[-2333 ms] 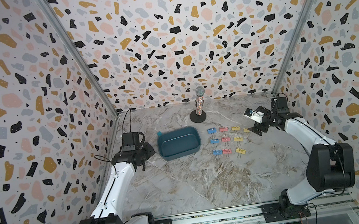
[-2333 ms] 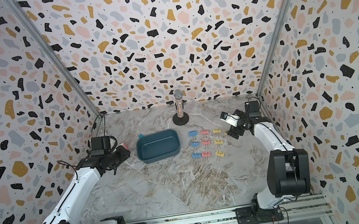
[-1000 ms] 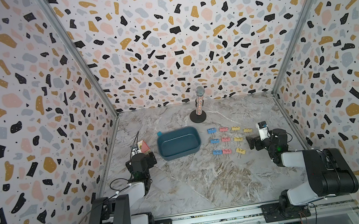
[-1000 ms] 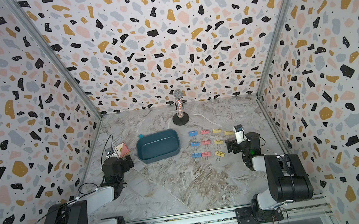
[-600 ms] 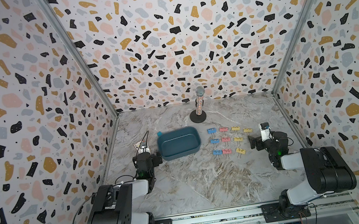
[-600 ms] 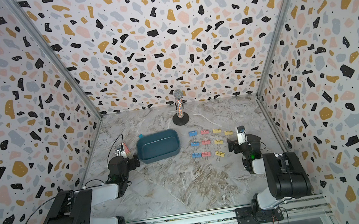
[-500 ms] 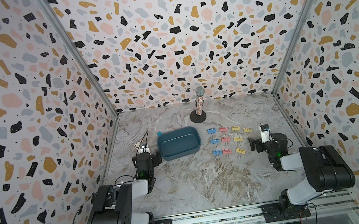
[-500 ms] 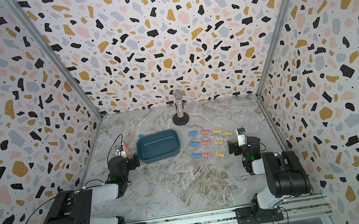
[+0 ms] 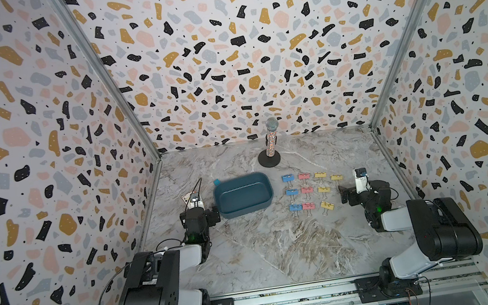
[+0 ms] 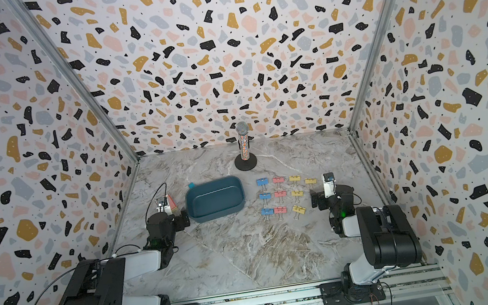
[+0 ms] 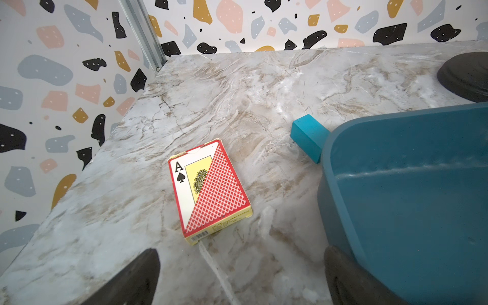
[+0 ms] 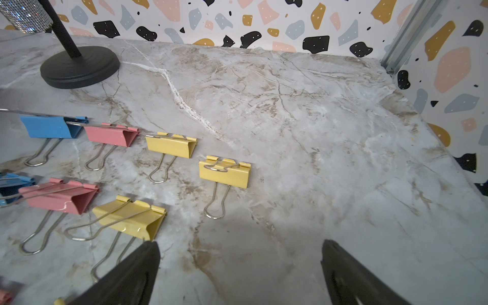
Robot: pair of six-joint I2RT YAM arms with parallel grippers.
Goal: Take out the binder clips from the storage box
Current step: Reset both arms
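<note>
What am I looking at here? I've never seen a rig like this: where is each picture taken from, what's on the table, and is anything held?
Two robot arms stand at the near edge of a marble table, each ending in a two-fingered gripper. The two wide pictures look down from two overhead cameras; the close-ups come from wrist cameras. The blue box is empty; ten coloured clips lie in rows beside it. A pack of cards, a small teal block and a microphone on a stand are also there. The left gripper and right gripper are both open, holding nothing.
</note>
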